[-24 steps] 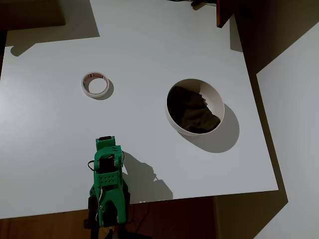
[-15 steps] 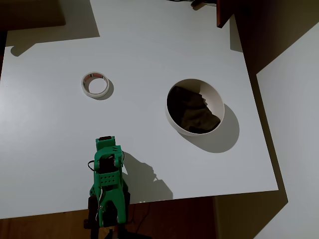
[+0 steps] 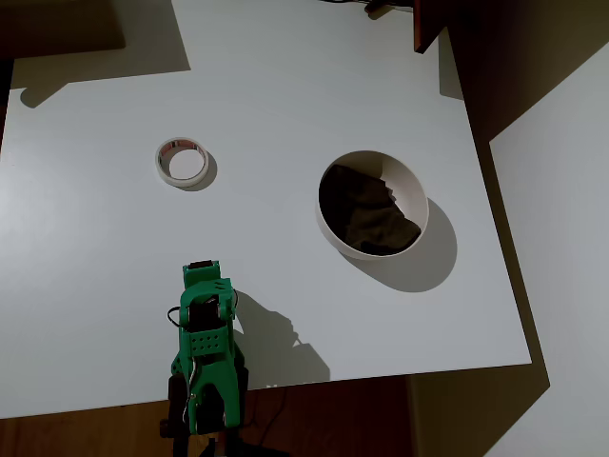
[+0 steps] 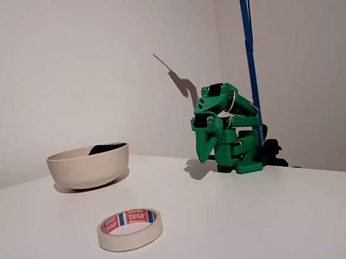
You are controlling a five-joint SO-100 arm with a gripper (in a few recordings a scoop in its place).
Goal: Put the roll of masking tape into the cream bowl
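The roll of masking tape [image 3: 182, 162] lies flat on the white table, a cream ring with red and blue print on its core [image 4: 130, 229]. The cream bowl [image 3: 420, 195] stands upright well apart from it [image 4: 89, 168]; a dark shape fills its inside, and I cannot tell whether it is shadow or an object. The green arm [image 3: 205, 343] is folded over its base at the table's near edge in the overhead view. Its gripper [image 4: 204, 153] points down at the table, shut and holding nothing, far from both tape and bowl.
A blue pole [image 4: 249, 49] rises behind the arm's base. The table [image 3: 285, 86] ends close to the bowl's right side in the overhead view, with dark floor beyond. A reddish-brown object [image 3: 425, 24] sits at the far edge. Open tabletop lies between arm, tape and bowl.
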